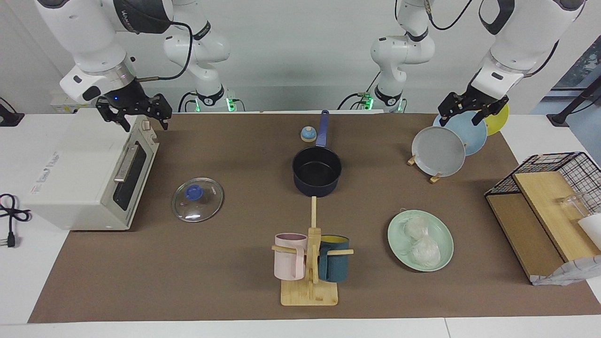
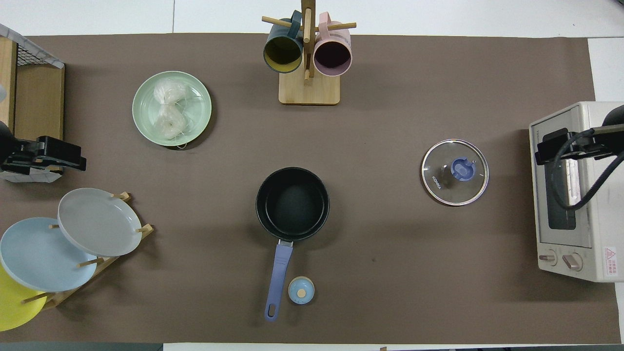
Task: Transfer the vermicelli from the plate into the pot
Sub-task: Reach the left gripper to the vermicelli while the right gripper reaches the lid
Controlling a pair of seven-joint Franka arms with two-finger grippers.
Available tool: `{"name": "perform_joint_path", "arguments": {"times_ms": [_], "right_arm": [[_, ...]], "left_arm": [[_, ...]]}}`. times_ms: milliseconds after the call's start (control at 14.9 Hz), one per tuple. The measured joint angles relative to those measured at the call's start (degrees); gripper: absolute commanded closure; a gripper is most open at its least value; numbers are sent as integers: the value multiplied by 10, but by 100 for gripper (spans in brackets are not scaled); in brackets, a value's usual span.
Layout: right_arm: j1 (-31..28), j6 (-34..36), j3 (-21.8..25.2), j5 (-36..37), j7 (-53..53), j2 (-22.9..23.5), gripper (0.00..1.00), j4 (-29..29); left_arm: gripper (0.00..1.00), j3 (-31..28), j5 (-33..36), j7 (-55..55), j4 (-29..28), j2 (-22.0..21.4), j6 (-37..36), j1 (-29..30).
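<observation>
The vermicelli (image 1: 421,241), a pale lumpy clump, lies on the mint-green plate (image 1: 396,244) toward the left arm's end of the table; both also show in the overhead view, the vermicelli (image 2: 168,109) on the plate (image 2: 199,114). The dark pot (image 1: 317,171) with its long blue handle (image 1: 323,124) stands empty at mid-table, nearer to the robots than the plate, and shows from above too (image 2: 292,202). My left gripper (image 1: 462,115) (image 2: 73,158) is open and empty, raised over the plate rack. My right gripper (image 1: 143,119) is open and empty over the toaster oven (image 2: 548,146).
A toaster oven (image 1: 89,173) stands at the right arm's end, a glass lid (image 1: 197,199) beside it. A mug tree (image 1: 311,263) with pink and teal mugs stands farther out than the pot. A rack of grey, blue and yellow plates (image 1: 439,151), a small blue knob (image 1: 307,134) and a wire basket with boards (image 1: 544,206) stand around.
</observation>
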State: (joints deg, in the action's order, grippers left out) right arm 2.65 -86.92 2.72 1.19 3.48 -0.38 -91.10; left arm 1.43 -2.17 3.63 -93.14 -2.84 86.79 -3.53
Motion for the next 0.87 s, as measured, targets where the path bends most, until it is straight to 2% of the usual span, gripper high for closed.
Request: {"name": "perform_joint_path", "arguments": {"times_ms": [871], "right_arm": [[18,-15,-1,-1,0,-1,0,-3]], "left_arm": [[0,0,0,0,0,0,11,0]]}}
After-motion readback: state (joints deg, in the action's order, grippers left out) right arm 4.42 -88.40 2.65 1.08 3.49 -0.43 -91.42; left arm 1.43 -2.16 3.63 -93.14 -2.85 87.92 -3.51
